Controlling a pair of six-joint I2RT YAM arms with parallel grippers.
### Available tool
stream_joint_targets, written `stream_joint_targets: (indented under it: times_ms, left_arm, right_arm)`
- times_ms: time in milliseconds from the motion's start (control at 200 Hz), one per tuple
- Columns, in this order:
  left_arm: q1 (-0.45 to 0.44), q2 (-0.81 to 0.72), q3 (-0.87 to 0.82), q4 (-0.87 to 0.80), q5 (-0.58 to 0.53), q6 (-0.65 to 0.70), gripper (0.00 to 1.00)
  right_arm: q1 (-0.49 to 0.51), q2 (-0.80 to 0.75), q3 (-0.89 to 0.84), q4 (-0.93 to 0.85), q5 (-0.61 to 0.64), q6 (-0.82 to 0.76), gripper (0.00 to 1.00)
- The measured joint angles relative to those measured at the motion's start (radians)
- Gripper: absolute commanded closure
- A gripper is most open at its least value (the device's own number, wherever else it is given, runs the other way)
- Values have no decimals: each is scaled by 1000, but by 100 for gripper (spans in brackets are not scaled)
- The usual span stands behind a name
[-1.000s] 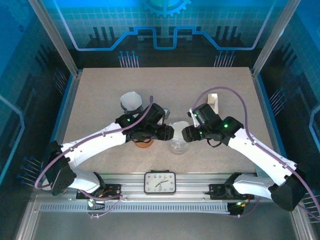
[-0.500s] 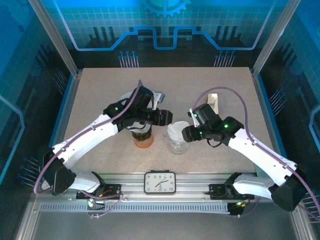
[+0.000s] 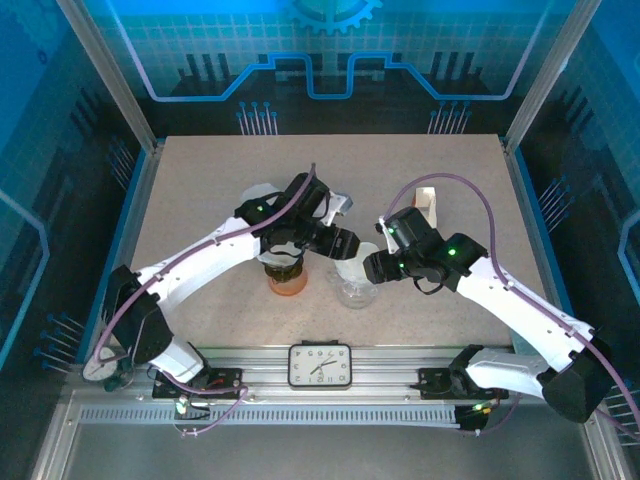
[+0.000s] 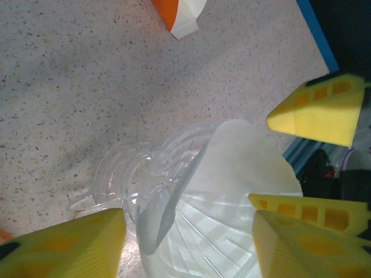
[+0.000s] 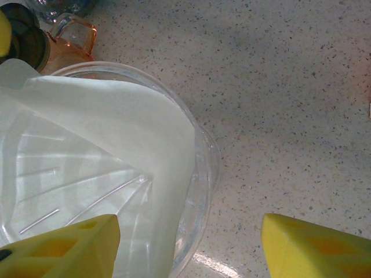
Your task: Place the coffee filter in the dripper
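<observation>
I see the white paper coffee filter [image 4: 232,174] lying inside the clear ribbed glass dripper [image 4: 133,168], lopsided, with one curled edge standing above the rim. The dripper stands on the speckled beige table [image 3: 200,180], just beside an orange glass mug [image 5: 72,37]. My left gripper [image 4: 186,219] hangs over the dripper, yellow fingers spread wide and holding nothing. My right gripper [image 5: 190,223] sits at the dripper's other side, also spread; one finger overlaps the rim and the other stands clear of it. An orange-and-white carton [image 4: 179,14] lies farther back, its print too blurred to read. A white-faced clock [image 3: 320,364] sits on the near rail, numerals too small to read.
</observation>
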Motion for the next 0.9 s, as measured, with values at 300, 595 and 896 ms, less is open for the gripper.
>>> stream_joint_targets:
  times_ms: [300,595,896]
  left_arm:
    - [-6,28,13,-29,-58,19,58]
    - [-6,32,13,-28,-71,19,73]
    - [-6,34,13,-28,-77,19,82]
  right_arm:
    - [0,0,0,3,0,0,33]
    - [0,0,0,3,0,0,34]
    - [0,0,0,3,0,0,33]
